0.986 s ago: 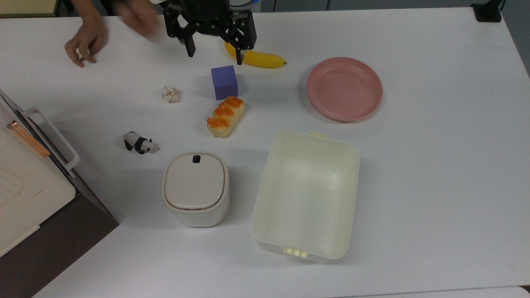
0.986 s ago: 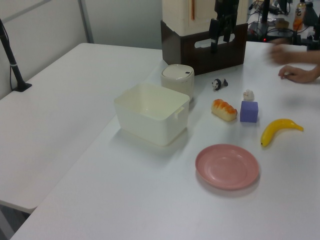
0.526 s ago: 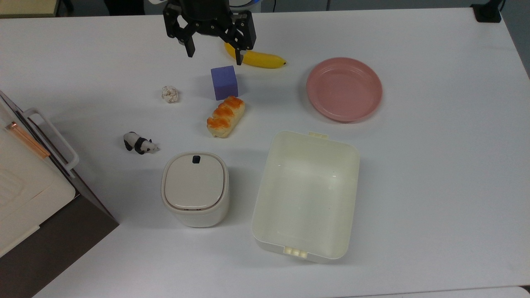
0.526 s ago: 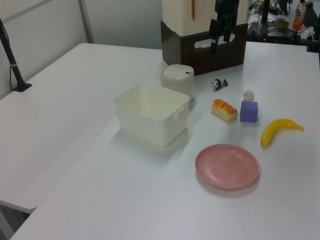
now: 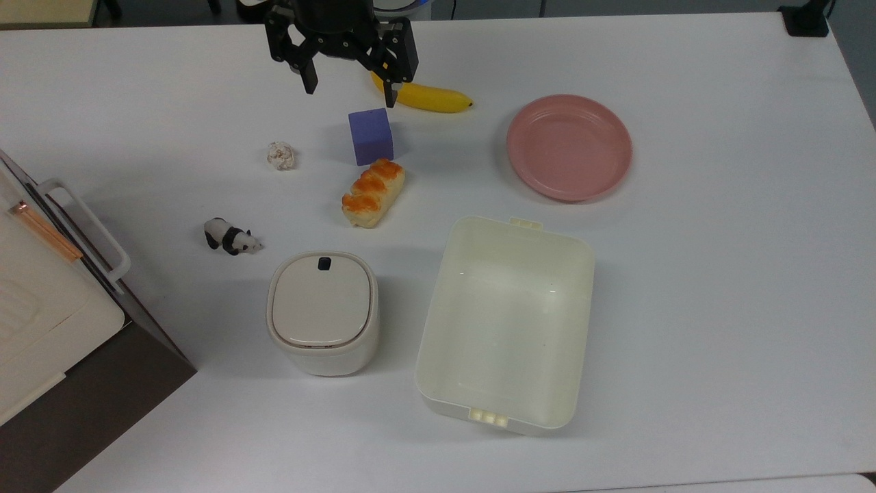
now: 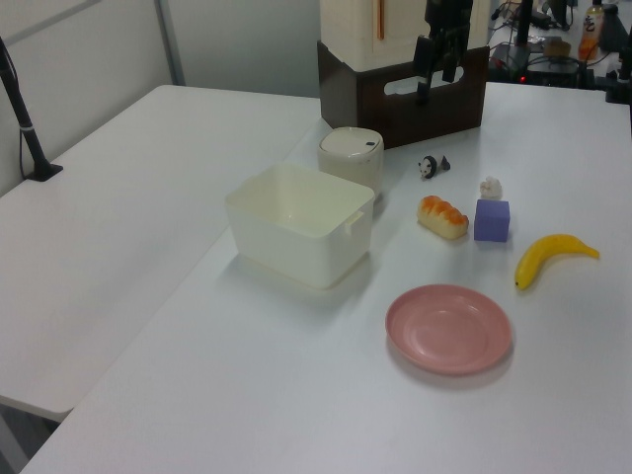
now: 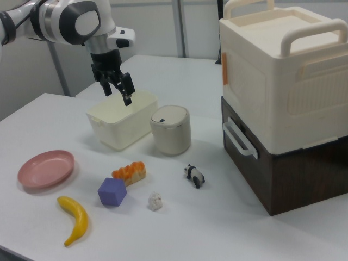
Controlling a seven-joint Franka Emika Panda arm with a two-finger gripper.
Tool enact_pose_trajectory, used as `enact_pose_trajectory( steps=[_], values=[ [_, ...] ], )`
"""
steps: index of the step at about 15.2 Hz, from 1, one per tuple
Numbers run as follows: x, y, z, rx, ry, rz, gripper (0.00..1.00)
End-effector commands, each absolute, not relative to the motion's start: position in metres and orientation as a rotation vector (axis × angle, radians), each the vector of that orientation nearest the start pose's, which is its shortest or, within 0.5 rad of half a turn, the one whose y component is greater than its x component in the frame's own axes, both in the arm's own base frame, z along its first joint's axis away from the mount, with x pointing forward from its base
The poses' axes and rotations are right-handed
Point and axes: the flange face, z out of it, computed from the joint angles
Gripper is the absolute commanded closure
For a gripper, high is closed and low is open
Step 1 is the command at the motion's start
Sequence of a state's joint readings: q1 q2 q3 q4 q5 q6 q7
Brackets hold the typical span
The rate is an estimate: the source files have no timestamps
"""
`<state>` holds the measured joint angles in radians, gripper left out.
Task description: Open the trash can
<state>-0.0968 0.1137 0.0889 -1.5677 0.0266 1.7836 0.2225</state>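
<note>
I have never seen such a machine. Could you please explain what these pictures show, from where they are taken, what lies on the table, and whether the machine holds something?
The machine is a robot arm ending in a black two-finger gripper. The gripper is open, holds nothing, and hangs above the white table. Three fixed cameras film the same moment: the top view looks down on the table, and the left view and right view look from two opposite sides.

On the table lie a small cream trash can with a closed beige lid, a larger cream lidless tub, a pink plate, a yellow banana, a purple cube, a toy bread with orange topping, a crumpled paper ball and a small panda figure. A big cream and brown box stands at the table's edge.
</note>
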Motion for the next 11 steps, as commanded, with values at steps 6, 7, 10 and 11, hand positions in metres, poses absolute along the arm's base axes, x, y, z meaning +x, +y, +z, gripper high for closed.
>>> enact_pose_trajectory(
  steps=[6,7,10,11],
  values=[
    [0.6039,-0.0048,0.5793,-3.043,0.293,-0.104,0.00],
    [0.6042,-0.0048,0.5796,-3.043,0.290,-0.108,0.00],
    [0.6054,-0.0058,0.5770,-3.055,0.264,-0.106,0.00],
    [0.6066,-0.0051,0.5742,-3.057,0.257,-0.099,0.00]
  ],
)
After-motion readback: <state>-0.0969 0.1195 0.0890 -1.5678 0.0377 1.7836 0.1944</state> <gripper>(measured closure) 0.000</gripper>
